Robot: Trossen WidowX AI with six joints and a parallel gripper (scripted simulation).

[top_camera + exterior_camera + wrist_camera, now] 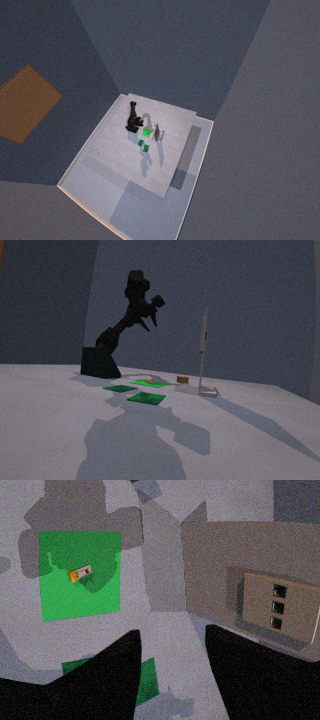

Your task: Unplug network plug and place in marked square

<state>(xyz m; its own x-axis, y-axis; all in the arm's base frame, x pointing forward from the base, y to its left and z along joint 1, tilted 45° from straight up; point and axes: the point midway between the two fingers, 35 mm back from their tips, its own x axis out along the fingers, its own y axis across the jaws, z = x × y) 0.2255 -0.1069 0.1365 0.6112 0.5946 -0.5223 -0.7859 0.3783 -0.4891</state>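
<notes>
The plug (146, 132) (150, 382) (81, 573), pale with an orange end, lies on the bright green marked square (148, 135) (160, 385) (54, 605), inside its edges. My gripper (152, 328) (172, 636) is partly open with nothing between its fingers. It hangs high above the table, apart from the plug and the panel. The upright panel (156, 134) (202, 369) (207, 555) stands to the right of the square. Its raised socket block (203, 335) (257, 605) shows three dark openings in the wrist view, with no plug in them.
Two dark green squares (140, 142) (146, 148) (120, 388) (147, 398) lie flat near the marked square; part of one (148, 681) shows behind the fingers in the wrist view. A small orange-brown block (155, 124) (182, 379) stands near the panel's far end.
</notes>
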